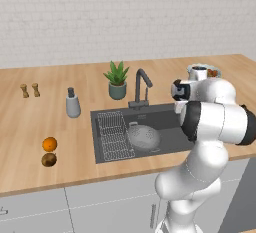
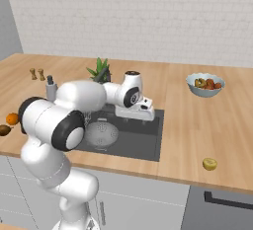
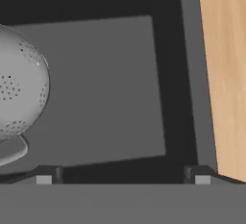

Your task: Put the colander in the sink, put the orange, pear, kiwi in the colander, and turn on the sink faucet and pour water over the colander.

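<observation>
The grey perforated colander (image 1: 143, 137) (image 2: 101, 134) (image 3: 19, 88) rests inside the dark sink (image 1: 167, 119) (image 3: 105, 88), right of the wire rack (image 1: 114, 136). My gripper (image 3: 122, 176) (image 2: 136, 117) hovers open over the right half of the basin, nothing between its fingers. On the counter left of the sink lie the orange (image 1: 49, 144) (image 2: 12, 119) and, just in front of it, the brown kiwi (image 1: 48, 160) (image 2: 4, 130). The yellowish-green pear (image 2: 210, 164) lies on the counter right of the sink, near the front edge. Behind the basin stands the gooseneck faucet (image 1: 141, 84), with no water running.
A pale blue bowl of mixed fruit (image 2: 205, 84) (image 1: 202, 70) sits back right. A potted plant (image 1: 117, 79), a soap dispenser (image 1: 73, 103) and two small shakers (image 1: 30, 90) stand along the back left. Wooden counter (image 3: 226, 74) borders the sink's right rim.
</observation>
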Robot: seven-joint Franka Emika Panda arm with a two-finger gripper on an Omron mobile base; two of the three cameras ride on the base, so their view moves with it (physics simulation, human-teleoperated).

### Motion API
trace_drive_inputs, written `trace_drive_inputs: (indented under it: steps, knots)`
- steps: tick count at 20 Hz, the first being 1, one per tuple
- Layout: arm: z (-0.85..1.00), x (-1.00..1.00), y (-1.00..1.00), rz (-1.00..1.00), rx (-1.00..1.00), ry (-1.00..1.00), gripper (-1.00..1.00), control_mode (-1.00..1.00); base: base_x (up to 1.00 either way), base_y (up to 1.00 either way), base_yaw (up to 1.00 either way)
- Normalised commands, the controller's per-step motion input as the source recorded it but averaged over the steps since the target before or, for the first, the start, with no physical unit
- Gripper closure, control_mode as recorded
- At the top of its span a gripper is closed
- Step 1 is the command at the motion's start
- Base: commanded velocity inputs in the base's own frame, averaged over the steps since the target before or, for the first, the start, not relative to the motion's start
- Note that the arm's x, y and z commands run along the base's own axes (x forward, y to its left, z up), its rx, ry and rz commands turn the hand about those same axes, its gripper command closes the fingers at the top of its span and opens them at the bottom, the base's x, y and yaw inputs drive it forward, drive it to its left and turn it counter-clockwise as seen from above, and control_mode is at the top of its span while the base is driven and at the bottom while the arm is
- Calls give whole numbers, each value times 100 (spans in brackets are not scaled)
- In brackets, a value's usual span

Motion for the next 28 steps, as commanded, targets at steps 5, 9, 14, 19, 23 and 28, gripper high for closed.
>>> trace_drive_inputs:
  steps: [5, 9, 14, 19, 23, 28]
  knots:
    - [28, -10, -93, -25, -3, 0, -100, -100, 0, 0, 0]
    - [21, -26, -90, -25, -5, 0, -100, -100, 0, 0, 0]
    - [13, -38, -89, -26, -4, 0, -100, -100, 0, 0, 0]
    - [0, -74, -86, -26, 0, 0, -100, -100, 0, 0, 0]
    - [0, -75, -76, -18, 0, 0, -100, -100, 0, 0, 0]
    - [-2, -48, -46, -9, 0, 0, -100, -100, 0, 0, 0]
